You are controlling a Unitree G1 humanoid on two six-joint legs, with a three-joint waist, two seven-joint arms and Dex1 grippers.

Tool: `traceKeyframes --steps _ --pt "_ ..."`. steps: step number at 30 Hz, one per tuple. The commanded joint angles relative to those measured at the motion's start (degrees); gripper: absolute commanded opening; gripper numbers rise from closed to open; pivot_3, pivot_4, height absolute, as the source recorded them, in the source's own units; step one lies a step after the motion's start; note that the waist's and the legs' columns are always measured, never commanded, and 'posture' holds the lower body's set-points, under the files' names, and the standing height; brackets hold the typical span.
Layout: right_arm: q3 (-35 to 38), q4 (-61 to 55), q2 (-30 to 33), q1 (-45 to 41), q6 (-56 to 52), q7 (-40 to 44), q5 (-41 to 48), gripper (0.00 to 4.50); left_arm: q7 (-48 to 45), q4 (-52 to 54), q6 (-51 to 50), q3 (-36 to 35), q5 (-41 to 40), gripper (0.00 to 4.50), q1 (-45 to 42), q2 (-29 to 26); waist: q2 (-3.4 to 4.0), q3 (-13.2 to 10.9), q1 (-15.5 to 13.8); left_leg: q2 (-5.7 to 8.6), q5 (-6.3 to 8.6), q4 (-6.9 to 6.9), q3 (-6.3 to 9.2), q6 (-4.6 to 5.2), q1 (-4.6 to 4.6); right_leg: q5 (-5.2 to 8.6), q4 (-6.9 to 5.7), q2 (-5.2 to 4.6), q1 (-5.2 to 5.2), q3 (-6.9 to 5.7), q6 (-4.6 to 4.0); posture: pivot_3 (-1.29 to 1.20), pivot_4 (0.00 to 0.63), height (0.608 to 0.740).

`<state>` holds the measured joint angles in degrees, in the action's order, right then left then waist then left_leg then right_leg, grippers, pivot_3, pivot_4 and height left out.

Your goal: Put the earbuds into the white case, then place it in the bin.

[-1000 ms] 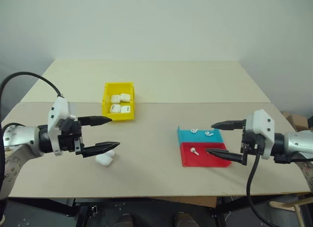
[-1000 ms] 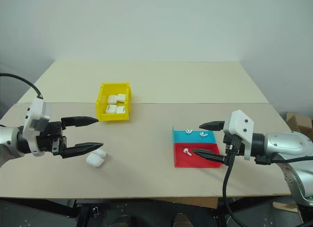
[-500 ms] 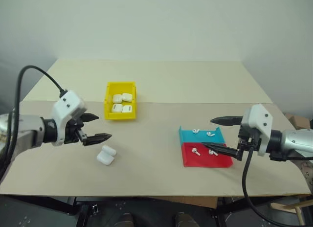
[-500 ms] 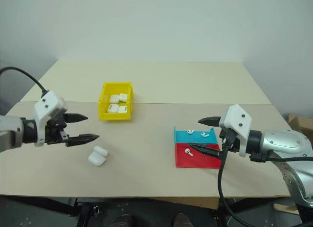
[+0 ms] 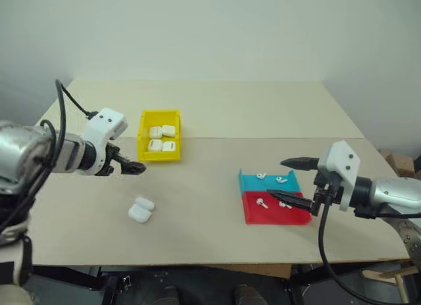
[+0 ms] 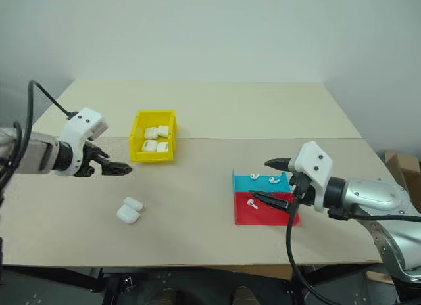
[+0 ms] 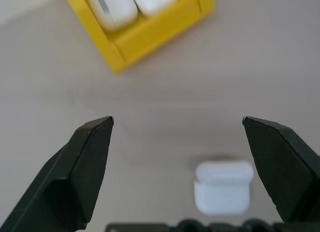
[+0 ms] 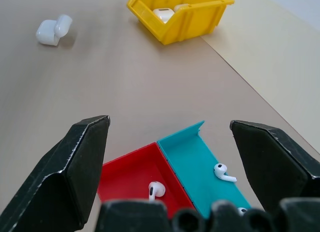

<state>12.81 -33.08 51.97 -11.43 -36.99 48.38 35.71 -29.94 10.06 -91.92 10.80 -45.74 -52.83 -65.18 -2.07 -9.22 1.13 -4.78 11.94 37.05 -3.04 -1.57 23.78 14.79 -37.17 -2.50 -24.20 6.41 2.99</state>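
Nearest, toward the left: white case [image 5: 141,210] lying on the table [image 5: 217,114] with lid flipped open, untouched. Toward the right: blue-and-red tray [image 5: 273,198] holding the earbuds [image 5: 262,202], one or perhaps two on the red half, two on the blue; count on the red half hard to settle. Right gripper [image 5: 284,180] poised over the tray, jaws wide, nothing between them. Farther back on the left: left gripper [image 7: 177,124] angled down above bare tabletop between case and bin, jaws wide, empty. Beyond it: yellow bin [image 5: 160,135] holding four look-alike cases [image 5: 161,139].
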Motion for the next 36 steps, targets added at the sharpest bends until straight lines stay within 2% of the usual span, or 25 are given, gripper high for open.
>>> traceKeyframes --steps 1,3,6,10,12,14,17,22,31,36 --pt "1.71 -1.87 -0.24 0.54 -0.22 -0.42 1.54 4.48 1.78 0.42 -0.58 7.12 -8.63 4.5 -2.36 -4.11 0.0 0.0 -0.13 -0.01 0.0 0.0 0.01 0.0 0.02 0.01 -0.01 0.0 -0.02 -0.02 0.0 0.0 0.15 0.74" --pt "2.18 -2.24 -0.15 1.12 -0.35 -0.47 2.03 4.48 6.04 0.97 -0.58 7.18 -13.64 4.5 -1.17 -4.54 -0.01 0.0 -0.24 0.0 0.0 0.01 -0.01 0.0 0.03 0.01 -0.01 -0.01 -0.01 -0.01 0.0 0.0 0.15 0.74" --pt "2.37 -2.05 0.61 1.02 -0.78 -0.1 2.62 4.48 14.65 -0.85 -0.58 10.75 -25.7 4.5 -0.87 -6.62 -0.01 -0.01 -0.29 -0.01 0.0 0.04 0.01 0.0 0.05 0.0 -0.01 -0.01 -0.01 -0.02 0.0 0.0 0.15 0.74" --pt "3.04 -1.36 1.93 0.04 -2.14 0.45 3.81 4.48 29.42 0.05 -0.58 11.36 -47.21 4.5 0.75 -8.36 -0.01 -0.01 -0.3 -0.02 0.0 0.06 0.01 0.0 0.04 0.0 -0.04 -0.03 0.0 -0.01 0.0 0.0 0.15 0.74" --pt "3.44 -1.28 2.43 -0.05 -2.56 0.68 4.22 4.48 40.45 1.28 4.74 14.69 -59.29 4.5 1.91 -11.52 -0.01 -0.01 -0.25 -0.02 0.0 0.06 0.02 0.0 0.04 0.0 -0.03 -0.05 0.01 -0.01 0.0 0.0 0.15 0.74" --pt "3.75 -1.24 2.99 -0.22 -3.0 0.98 4.8 4.48 47.37 2.81 9.75 17.51 -66.21 4.5 3.36 -13.55 -0.01 -0.01 -0.22 -0.04 0.0 0.06 0.03 0.0 0.03 0.0 -0.03 -0.06 0.01 0.0 0.0 0.0 0.15 0.74" --pt "3.84 -0.92 3.7 -0.73 -3.52 1.19 5.59 4.48 52.38 5.66 13.58 19.25 -67.26 4.5 5.02 -13.84 -0.01 -0.01 -0.4 -0.01 -0.01 0.07 0.01 -0.01 0.0 -0.01 -0.04 -0.06 0.04 -0.01 0.0 0.0 0.15 0.74" --pt "4.24 -0.52 5.06 -1.44 -4.7 2.05 6.39 4.48 60.39 3.82 17.67 19.23 -67.26 4.5 6.45 -12.43 -0.01 -0.01 -0.65 0.01 -0.04 0.1 0.0 -0.08 -0.02 -0.02 -0.03 -0.06 0.06 -0.01 -0.01 0.0 0.15 0.74" --pt "6.1 -0.9 7.38 -1.13 -7.26 2.6 8.7 4.48 64.35 1.62 18.42 18.98 -67.26 4.5 8.21 -7.36 -0.01 0.0 -1.35 0.02 -0.05 0.08 -0.01 -0.09 0.0 -0.03 0.02 -0.06 0.05 -0.01 -0.01 0.0 0.15 0.74" --pt "6.86 -0.8 8.94 -1.66 -8.75 2.72 10.11 4.48 69.54 -0.78 19.05 18.73 -67.26 4.5 9.15 -3.52 -0.01 0.0 -1.64 0.03 -0.07 0.08 -0.01 -0.12 -0.01 -0.04 0.02 -0.07 0.07 0.0 -0.01 0.0 0.15 0.74"
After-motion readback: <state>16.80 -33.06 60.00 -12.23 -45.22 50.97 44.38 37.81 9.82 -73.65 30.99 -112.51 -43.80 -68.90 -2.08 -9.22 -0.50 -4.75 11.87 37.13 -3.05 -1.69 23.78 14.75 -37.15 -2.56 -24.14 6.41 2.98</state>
